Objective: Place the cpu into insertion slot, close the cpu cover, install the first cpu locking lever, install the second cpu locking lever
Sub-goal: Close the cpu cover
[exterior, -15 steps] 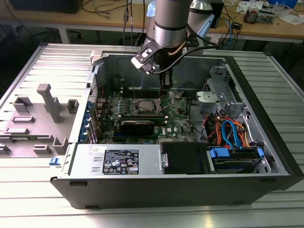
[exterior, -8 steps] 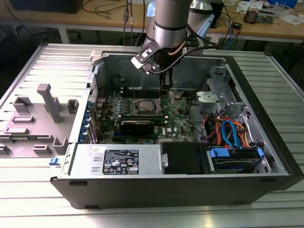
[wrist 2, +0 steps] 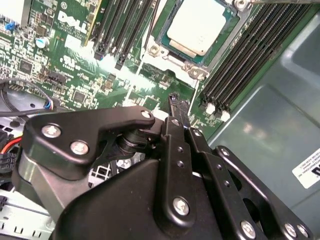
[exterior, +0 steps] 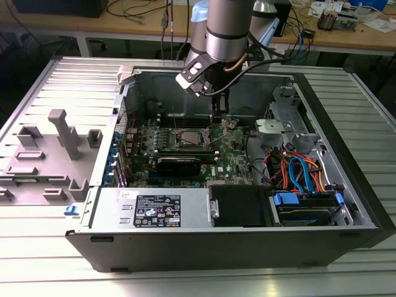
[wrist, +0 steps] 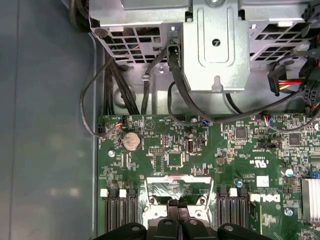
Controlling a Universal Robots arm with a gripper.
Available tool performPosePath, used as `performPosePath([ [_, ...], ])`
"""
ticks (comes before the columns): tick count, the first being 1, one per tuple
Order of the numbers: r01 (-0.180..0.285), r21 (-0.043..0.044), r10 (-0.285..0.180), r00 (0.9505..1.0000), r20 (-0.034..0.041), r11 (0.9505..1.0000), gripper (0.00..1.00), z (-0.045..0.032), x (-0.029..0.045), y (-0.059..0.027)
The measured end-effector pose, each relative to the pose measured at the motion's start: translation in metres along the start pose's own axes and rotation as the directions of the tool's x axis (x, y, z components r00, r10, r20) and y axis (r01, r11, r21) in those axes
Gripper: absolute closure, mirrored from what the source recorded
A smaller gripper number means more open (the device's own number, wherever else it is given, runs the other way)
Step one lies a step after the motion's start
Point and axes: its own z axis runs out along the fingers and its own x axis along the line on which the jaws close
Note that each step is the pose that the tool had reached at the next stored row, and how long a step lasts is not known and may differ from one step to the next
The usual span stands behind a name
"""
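Cpu (wrist 2: pixel 197 27) lies seated in insertion slot (wrist 2: pixel 175 51), silver top up, on green board (wrist 2: pixel 75 65). Hand (wrist 2: pixel 175 100) is just beside slot, fingers pressed together w/ nothing btwn. Pc case (exterior: pixel 346 179) rests on tabletop (exterior: pixel 185 278).

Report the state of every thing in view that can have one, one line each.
cpu: seated in the insertion slot, top bare.
insertion slot: filled by the cpu.
cpu cover: looks raised open, not down over the cpu.
gripper: fingers shut, holding nothing, by the insertion slot's edge.
computer case: lying flat, side open.
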Motion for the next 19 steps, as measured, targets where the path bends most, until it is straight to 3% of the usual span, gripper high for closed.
performPosePath([
  [12, 0.0, 0.0002, 0.0, 1.0, 0.0003, 1.0, 0.89, 0.0022, 0.0009, 0.045],
  [14, 0.0, 0.0001, 0.0, 1.0, 0.0001, 1.0, 0.89, 0.0026, 0.0011, 0.049],
  [19, 0.0, 0.0001, 0.0, 1.0, 0.0002, 1.0, 0.89, 0.0026, 0.001, 0.0492],
])
